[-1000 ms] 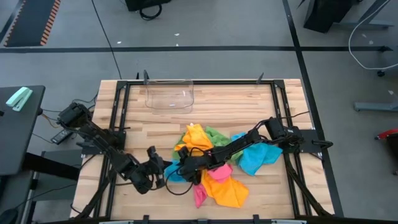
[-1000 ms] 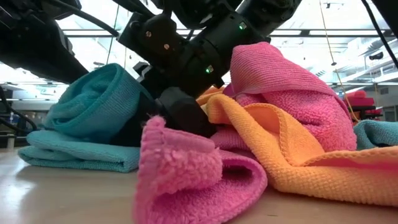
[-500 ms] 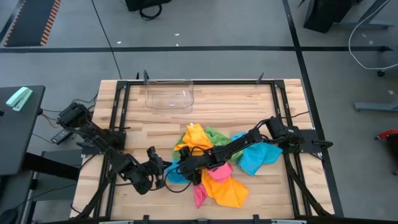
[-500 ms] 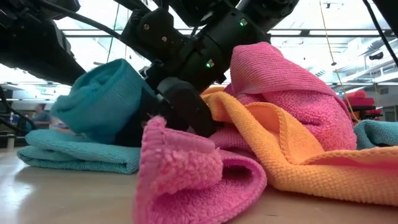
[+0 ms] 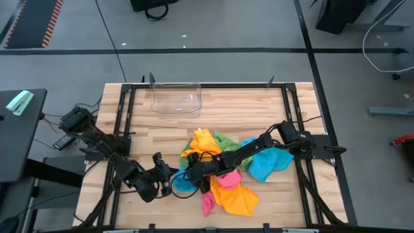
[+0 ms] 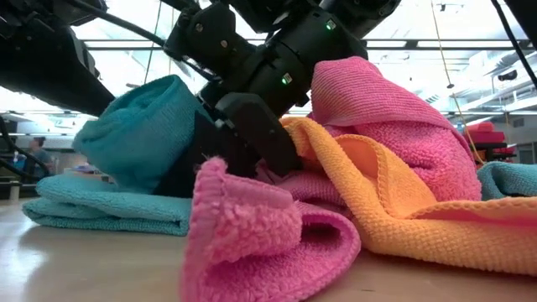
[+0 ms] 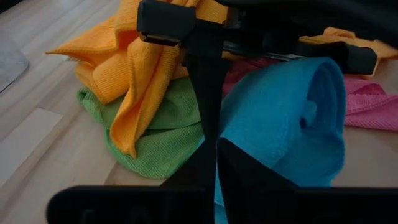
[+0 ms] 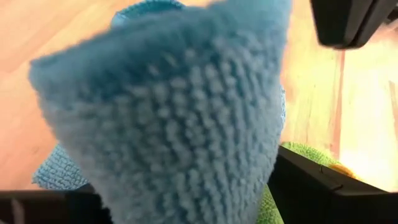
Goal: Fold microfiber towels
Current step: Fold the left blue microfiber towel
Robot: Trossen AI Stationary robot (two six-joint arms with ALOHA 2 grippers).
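No text, label, brand, number or sign can be read in any of the views.

Even bright overhead light, soft shadows; low view backlit w/ window glare; right wrist close-up blurry.

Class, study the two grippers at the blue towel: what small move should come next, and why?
Probably the right gripper should close on the raised blue towel: its jaws stand open around the fold, while the left gripper, shut, pinches the towel's other side.
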